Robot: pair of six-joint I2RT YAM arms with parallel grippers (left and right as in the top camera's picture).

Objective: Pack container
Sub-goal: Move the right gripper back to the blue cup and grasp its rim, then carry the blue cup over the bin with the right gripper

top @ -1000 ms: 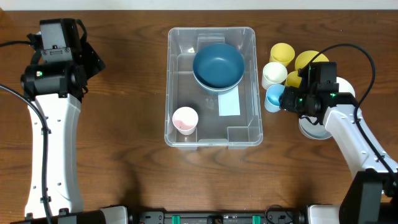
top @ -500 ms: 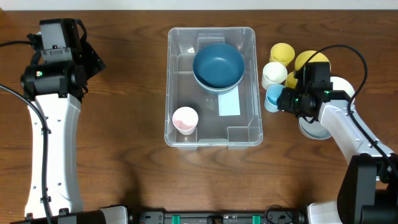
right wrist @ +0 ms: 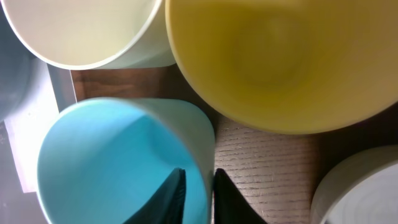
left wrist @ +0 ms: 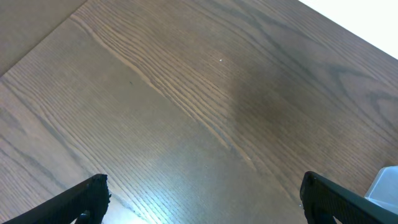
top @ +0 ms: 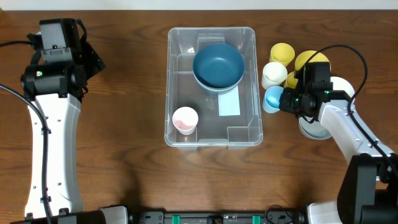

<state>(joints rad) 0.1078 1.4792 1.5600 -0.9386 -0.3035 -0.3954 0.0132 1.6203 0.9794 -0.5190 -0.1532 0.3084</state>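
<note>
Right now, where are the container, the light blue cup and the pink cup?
container (top: 185, 81): overhead view, bare floor near its left wall.
light blue cup (top: 272, 98): overhead view, its open inside.
pink cup (top: 185, 118): overhead view, its inside bottom.

Overhead looks straight down on the whole desk (top: 124, 155). Left wrist slants low across bare wood. Right wrist hangs very close over the blue cup (right wrist: 118, 162), also visible overhead.
</note>
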